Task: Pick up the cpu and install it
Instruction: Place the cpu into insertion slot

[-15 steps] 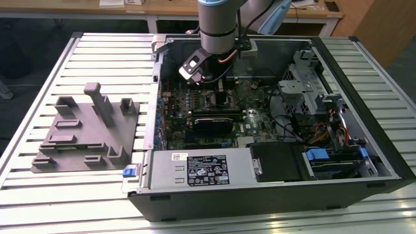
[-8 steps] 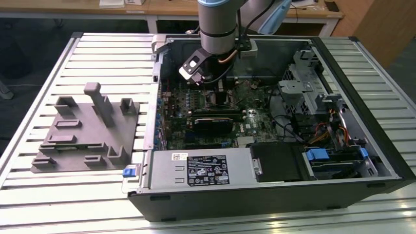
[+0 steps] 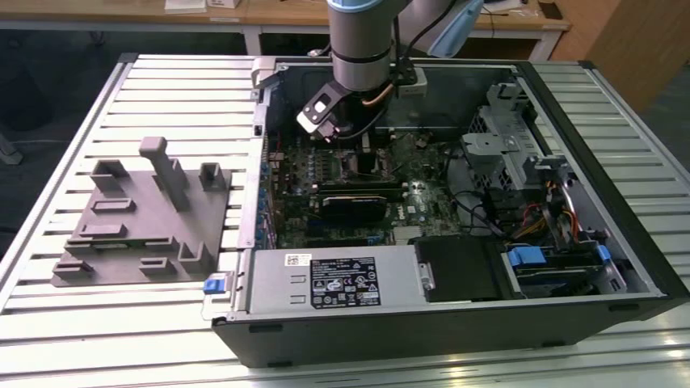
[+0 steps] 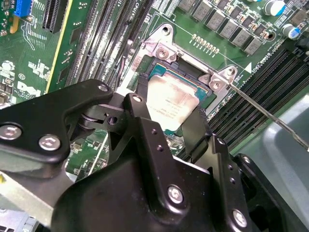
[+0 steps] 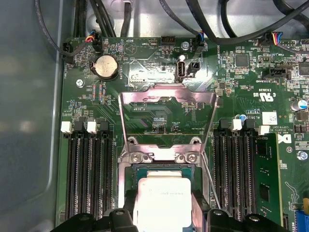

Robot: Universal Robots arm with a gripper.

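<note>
Currently, my claw (image 4: 166, 118) is closed to the width of the cpu (image 4: 170, 104) and has hold of it. The two black fingers (image 4: 137, 113) bear on opposite edges of the chip, leaving its silvery top and the other two edges free. I judge that this edge grip is used to keep the underside clear of contact. The cpu lies flat, squared to the socket (image 4: 161, 72) directly beneath it. In both wrist views the chip covers most of the socket opening. Whether it already rests in the recess or hangs just above it, I cannot tell.

Just beyond the cpu, the metal load plate (image 5: 140, 96) stands tilted up on its hinge, and the thin retention lever (image 4: 263, 112) is swung out to one side. Both are open, so nothing blocks the way into the socket. Banks of memory slots (image 5: 89, 174) flank the socket on the green motherboard (image 5: 241, 96), near my fingers but apart from them.

Farther out, in the exterior view, my arm (image 3: 364, 40) reaches down into the open computer case (image 3: 453, 331). The case lies on its side on the slatted desk (image 3: 108, 339), so the board faces upward. The grey fixture block (image 3: 140, 226) sits on the desk beside the case, on the exterior view's left, well apart from the claw.
</note>
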